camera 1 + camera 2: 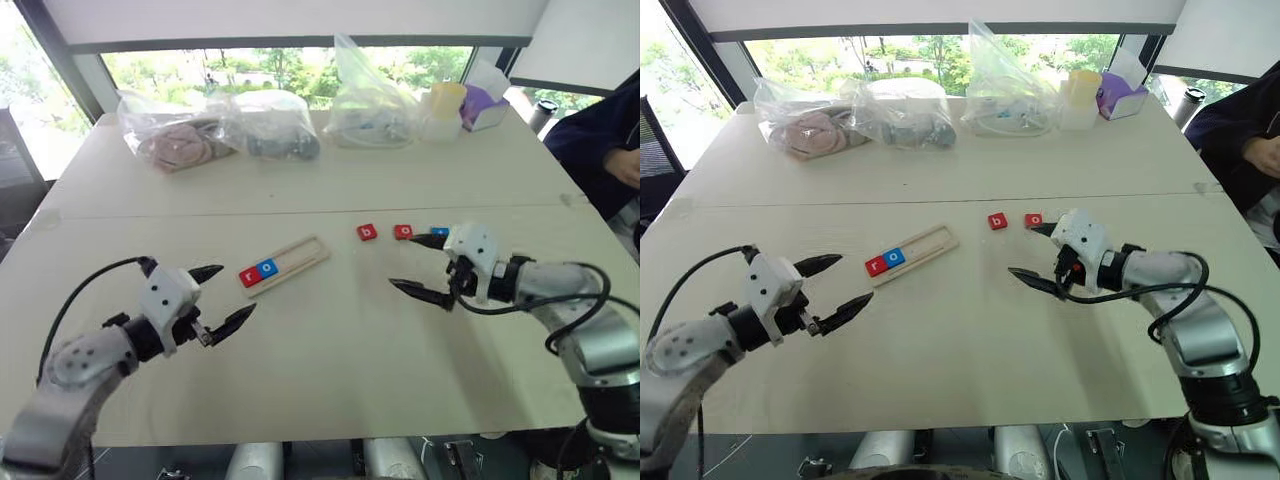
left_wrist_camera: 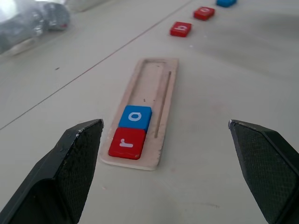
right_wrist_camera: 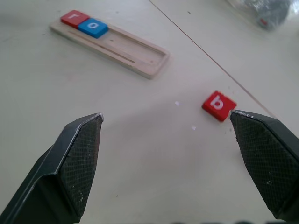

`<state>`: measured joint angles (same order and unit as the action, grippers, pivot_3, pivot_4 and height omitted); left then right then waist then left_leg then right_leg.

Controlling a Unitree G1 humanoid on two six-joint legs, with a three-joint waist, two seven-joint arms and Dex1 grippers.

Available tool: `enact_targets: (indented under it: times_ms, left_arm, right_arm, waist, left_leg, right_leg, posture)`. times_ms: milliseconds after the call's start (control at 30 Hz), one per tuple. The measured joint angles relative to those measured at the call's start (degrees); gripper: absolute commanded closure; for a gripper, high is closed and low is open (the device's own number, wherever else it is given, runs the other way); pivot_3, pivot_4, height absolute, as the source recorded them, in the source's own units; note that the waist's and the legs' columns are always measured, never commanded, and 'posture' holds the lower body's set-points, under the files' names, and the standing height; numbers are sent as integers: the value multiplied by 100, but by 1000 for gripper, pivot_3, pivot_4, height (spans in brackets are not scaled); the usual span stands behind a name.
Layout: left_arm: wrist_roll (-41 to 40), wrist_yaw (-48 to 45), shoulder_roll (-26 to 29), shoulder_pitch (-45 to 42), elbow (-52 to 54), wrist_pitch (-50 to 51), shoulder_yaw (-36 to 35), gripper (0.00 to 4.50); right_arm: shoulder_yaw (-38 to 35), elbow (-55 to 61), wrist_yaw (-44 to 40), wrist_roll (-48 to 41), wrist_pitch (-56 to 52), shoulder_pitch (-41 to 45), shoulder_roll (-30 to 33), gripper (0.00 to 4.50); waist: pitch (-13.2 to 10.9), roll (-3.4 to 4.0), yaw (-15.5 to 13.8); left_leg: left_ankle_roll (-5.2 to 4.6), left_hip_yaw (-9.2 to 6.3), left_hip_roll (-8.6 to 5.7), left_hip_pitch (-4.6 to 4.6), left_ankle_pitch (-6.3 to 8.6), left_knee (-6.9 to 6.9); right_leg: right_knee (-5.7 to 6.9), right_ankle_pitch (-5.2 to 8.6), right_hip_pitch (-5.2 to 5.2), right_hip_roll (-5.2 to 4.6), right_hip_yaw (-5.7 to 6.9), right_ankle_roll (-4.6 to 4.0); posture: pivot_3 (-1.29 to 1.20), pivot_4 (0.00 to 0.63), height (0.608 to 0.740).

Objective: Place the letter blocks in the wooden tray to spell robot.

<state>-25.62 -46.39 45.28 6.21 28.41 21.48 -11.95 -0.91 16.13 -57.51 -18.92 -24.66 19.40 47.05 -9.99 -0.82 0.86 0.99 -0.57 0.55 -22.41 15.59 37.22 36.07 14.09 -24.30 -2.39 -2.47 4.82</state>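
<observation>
Pale wood makes the wooden tray [image 1: 285, 265], which lies on the tabletop [image 1: 320, 360]. Two letter blocks already sit in the tray, touching each other at the end nearest the left claw: a red r block [image 1: 249, 277] and a blue o block [image 1: 267, 267]. The rest of the tray is bare.

Beyond the tray's other end, three more blocks lie in a row on the tabletop. First comes a red b block [image 1: 367, 232], then a red o block [image 1: 403, 231], then a blue block [image 1: 439, 231] partly hidden behind the right claw.

The left claw [image 1: 221, 297] hangs open and holds nothing, just beside the tray's filled end. The right claw [image 1: 425, 266] is open and empty too, near the loose blocks.

I think "ro" is done, so b goes next. The right claw should drop over the b block, pinch it, and set it against the blue o.
</observation>
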Motion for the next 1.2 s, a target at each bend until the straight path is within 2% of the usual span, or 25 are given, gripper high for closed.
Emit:
enact_targets:
  times_ms: [133, 300, 500, 1200]
  left_arm:
    - [5, -791, 410, -842, -933, -58, 210, 0]
    - [245, -1310, 383, -1760, -2051, -290, 720, 0]
    - [558, -1671, 40, -2457, -3075, -671, 1217, 0]
    - [1238, -1723, -629, -2579, -4137, -1385, 1525, 0]
  right_arm:
    - [283, -466, -669, 37, 274, 550, 229, 54]
    - [610, -937, -1085, 212, 629, 1058, 220, 54]
    - [742, -1014, -1128, 306, 771, 1262, 39, 54]
    - [742, -567, -702, 391, 590, 811, -102, 54]
  waist:
    - [-3, -3, -2]
    - [-6, -4, -5]
    - [-8, -7, -8]
    - [-8, -8, -12]
  left_leg:
    - [-2, 6, -3, -6, 1, -10]
    - [-4, 10, -3, -7, 2, -6]
    - [-4, 10, -2, -7, 2, -4]
    - [-4, 7, 0, -6, 2, 6]
  right_leg:
    - [-6, 1, -7, -1, -1, 5]
    - [0, -4, -8, -5, -3, 17]
    - [4, -8, -8, -5, -3, 22]
    - [16, -12, -8, -6, -3, 29]
  posture:
    - [0, 150, 740]
    - [0, 150, 740]
    - [0, 150, 740]
    - [0, 150, 740]
